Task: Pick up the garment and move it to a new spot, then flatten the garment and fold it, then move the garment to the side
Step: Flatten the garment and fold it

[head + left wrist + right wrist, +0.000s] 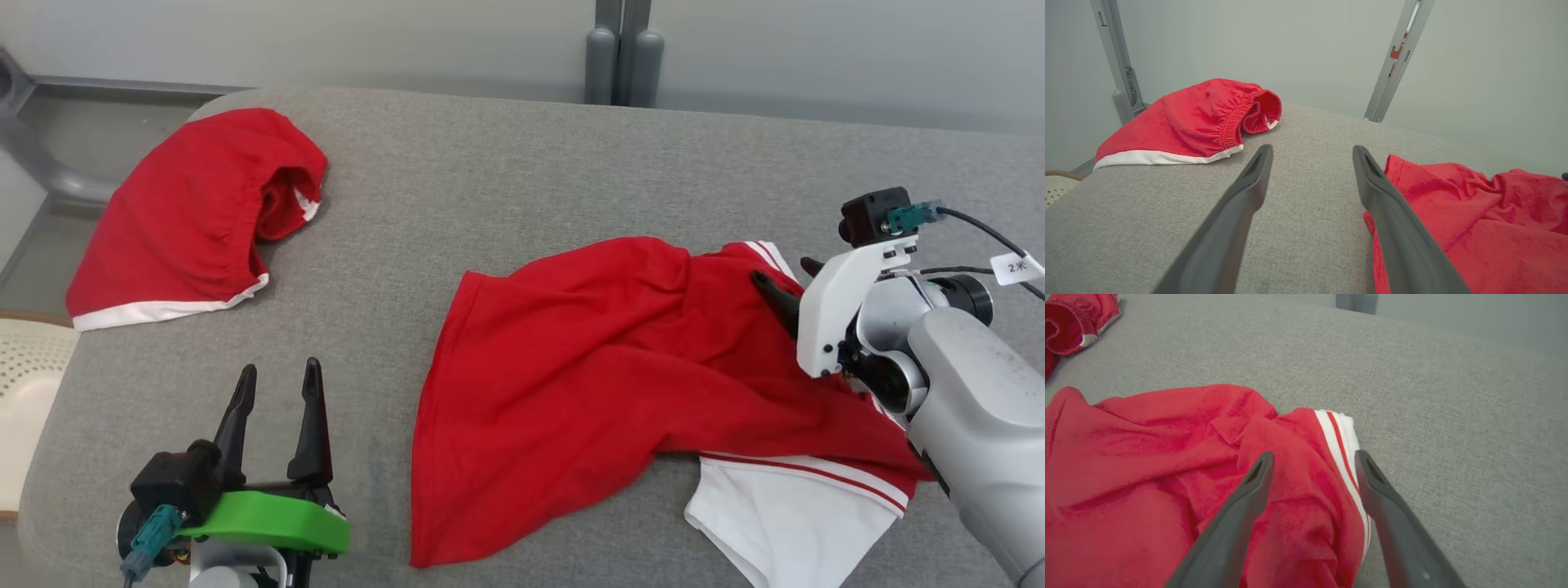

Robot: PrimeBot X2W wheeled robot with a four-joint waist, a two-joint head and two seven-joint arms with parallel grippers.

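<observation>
Our right hand (782, 271) hovers with its two dark fingers spread wide and nothing pinched between them, low over the bunched edge of the red garment (588, 359). We cannot tell whether the tips touch the cloth. From under that hand the garment spills away to its left in loose folds across the grey surface (506, 163), ending just beside our left hand (280, 369), which is also spread and empty above bare fabric. Beyond the left hand, and well apart from it, a second red piece (188, 220) lies in a heap. We judge the work barely begun: the garment is rumpled, neither flattened nor folded, so the grasp, the smoothing, the fold and the move aside all remain. The right wrist view shows what the head view partly hides behind the arm: a white band with a red stripe lies directly between the right fingers. The head view alone gives most of the garment's outline and its white panel on the near side. The left wrist view reveals the gathered elastic opening of the second piece.
</observation>
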